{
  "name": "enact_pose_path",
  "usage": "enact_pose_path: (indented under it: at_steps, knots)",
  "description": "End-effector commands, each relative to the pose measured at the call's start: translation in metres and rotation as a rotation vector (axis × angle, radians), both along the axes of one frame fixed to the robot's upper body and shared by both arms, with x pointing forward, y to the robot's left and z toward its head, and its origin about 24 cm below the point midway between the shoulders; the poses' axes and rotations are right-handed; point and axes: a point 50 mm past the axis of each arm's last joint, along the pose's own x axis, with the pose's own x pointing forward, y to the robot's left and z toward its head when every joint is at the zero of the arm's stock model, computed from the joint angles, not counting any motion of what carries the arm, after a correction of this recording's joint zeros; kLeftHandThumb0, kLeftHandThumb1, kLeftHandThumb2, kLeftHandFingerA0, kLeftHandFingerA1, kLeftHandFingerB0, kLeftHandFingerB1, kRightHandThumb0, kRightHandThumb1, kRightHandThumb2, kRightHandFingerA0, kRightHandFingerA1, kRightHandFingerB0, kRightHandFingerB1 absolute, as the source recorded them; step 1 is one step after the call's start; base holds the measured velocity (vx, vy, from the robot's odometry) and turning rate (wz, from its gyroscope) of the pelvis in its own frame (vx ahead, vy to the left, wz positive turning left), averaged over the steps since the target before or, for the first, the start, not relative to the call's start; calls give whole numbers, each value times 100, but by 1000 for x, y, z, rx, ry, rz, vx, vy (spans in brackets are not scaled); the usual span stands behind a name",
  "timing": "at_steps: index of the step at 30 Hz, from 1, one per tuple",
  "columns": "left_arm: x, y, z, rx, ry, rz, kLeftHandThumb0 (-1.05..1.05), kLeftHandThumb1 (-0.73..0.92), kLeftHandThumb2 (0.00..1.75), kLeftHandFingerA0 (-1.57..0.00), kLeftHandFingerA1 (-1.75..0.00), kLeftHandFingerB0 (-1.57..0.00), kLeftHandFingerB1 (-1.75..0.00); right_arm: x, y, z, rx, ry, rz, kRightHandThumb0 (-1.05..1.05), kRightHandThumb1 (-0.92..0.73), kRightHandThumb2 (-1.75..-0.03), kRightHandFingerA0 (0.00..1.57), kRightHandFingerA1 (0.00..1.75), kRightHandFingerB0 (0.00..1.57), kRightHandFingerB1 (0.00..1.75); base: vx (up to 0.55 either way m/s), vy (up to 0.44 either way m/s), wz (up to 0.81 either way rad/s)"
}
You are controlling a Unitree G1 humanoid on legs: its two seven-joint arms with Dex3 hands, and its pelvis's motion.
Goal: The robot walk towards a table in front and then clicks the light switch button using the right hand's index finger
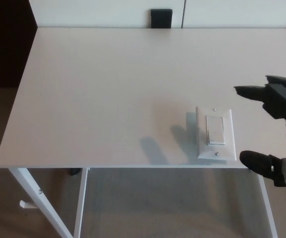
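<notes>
White table (108,89), white metal legs (38,201), brown carpet (4,198), pale wall (103,12)

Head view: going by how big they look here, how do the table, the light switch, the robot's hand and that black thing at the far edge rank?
1. table
2. right hand, nearer the camera, so unsure
3. light switch
4. black thing

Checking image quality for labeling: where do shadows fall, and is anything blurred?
Head view: soft shadows lie on the table left of the switch; lighting is dim and warm; the right robot hand looks slightly soft at its edges; the switch stays legible, no glare.
</notes>
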Motion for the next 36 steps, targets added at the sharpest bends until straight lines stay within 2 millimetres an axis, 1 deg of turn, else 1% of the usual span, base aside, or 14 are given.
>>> enact_pose_path:
  at_steps: [1, 3, 4, 6, 15, 16, 18, 19, 20, 25, 26, 27, 35, 36]
  knots:
    - [0, 9, 6, 88, 13, -68, -22, 61, 58, -60, -44, -49, -37, 23, -6, -35, -467, 68, -179, -85, -58, -95, 0, 44, 15, 58, 0, 0, 0]
    - [0, 9, 6, 97, 12, -70, -22, 61, 58, -60, -44, -49, -37, 23, -6, -39, -479, 83, -184, -93, -62, -96, 0, 42, 14, 59, 0, 0, 0]
    - [0, 9, 6, 97, 12, -71, -22, 62, 58, -60, -44, -49, -37, 24, -5, -41, -489, 88, -187, -87, -73, -62, 0, 43, 18, 53, 0, 0, 0]
    - [0, 9, 6, 100, 11, -73, -32, 55, 72, -56, -52, -44, -46, 25, -5, -46, -504, 91, -192, -96, -63, -96, 0, 41, 16, 58, 0, 0, 0]
    - [1, 8, 6, 108, 13, -84, -22, 62, 58, -60, -44, -49, -37, 27, 0, -59, -501, 129, -226, -89, -59, -95, 0, 50, 14, 58, 0, 0, 0]
    - [1, 8, 5, 107, 10, -81, -22, 62, 58, -60, -45, -49, -37, 27, 0, -61, -503, 125, -228, -85, -72, -61, 0, 58, 16, 56, 0, 0, 0]
    - [1, 9, 5, 116, 9, -81, -33, 55, 73, -56, -52, -45, -46, 27, 1, -65, -495, 120, -230, -83, -56, -94, 0, 53, 13, 58, 0, 0, 0]
    - [2, 9, 5, 118, 8, -83, -32, 55, 73, -56, -52, -45, -46, 27, 2, -65, -496, 121, -232, -84, -71, -60, 0, 60, 16, 55, 0, 0, 0]
    - [3, 8, 6, 118, 9, -84, -33, 55, 73, -56, -52, -45, -46, 28, 2, -65, -501, 120, -234, -82, -56, -94, 0, 52, 14, 57, 0, 0, 0]
    - [4, 9, 7, 121, 9, -89, -33, 55, 73, -56, -52, -44, -46, 29, 4, -64, -530, 109, -238, -81, -55, -93, 0, 51, 14, 56, 0, 0, 0]
    - [4, 9, 7, 122, 9, -92, -33, 55, 73, -56, -52, -44, -46, 28, 4, -63, -531, 110, -237, -81, -70, -61, 0, 55, 21, 51, 0, 0, 0]
    - [4, 9, 7, 124, 10, -96, -34, 55, 74, -55, -52, -44, -46, 28, 4, -63, -531, 112, -237, -90, -60, -92, 0, 49, 19, 56, 0, 0, 0]
    - [6, 8, 8, 125, 11, -91, -32, 56, 72, -58, -52, -45, -45, 25, 9, -61, -530, 110, -227, -84, -56, -92, 0, 50, 19, 57, 0, 0, 0]
    - [6, 8, 8, 132, 10, -97, -23, 63, 59, -64, -44, -49, -37, 25, 11, -60, -528, 106, -224, -81, -69, -61, 0, 55, 21, 49, 0, 0, 0]
